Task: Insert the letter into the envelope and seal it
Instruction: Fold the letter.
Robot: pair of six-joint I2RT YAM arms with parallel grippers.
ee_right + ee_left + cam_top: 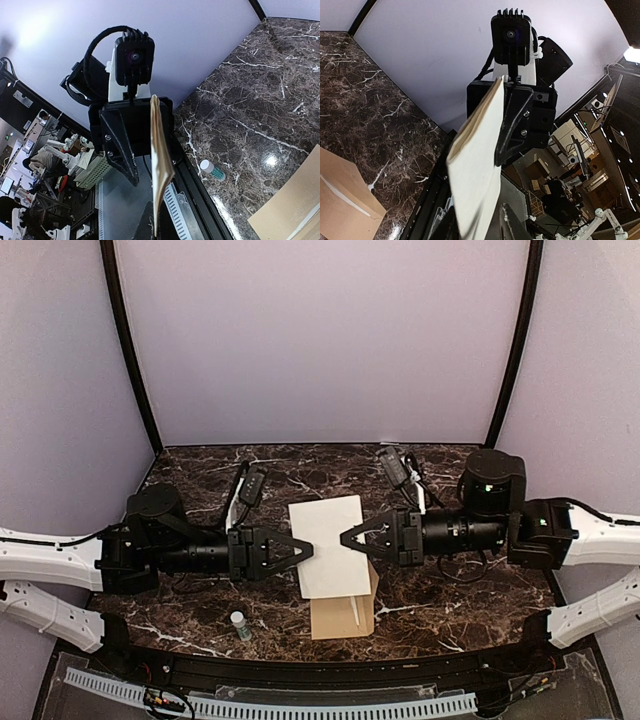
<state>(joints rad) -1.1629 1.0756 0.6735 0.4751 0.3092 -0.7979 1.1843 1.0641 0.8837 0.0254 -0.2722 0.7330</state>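
The letter (326, 520), a white sheet with a cream underside, hangs flat above the table between my two grippers. My left gripper (308, 550) is closing on its left edge. My right gripper (346, 537) is shut on its right part. The left wrist view shows the letter (475, 165) bent, with the right gripper's finger (510, 125) against it. The right wrist view shows the letter (161, 160) edge-on. The brown envelope (340, 620) lies on the table, partly under the letter's near end. It also shows in the left wrist view (342, 195) and the right wrist view (292, 205).
A small white-capped tube (240, 624) lies on the dark marble table (200, 465) near the front, left of the envelope, and also shows in the right wrist view (212, 170). Purple walls close in the back and sides. A black rail runs along the table's front edge (300, 665).
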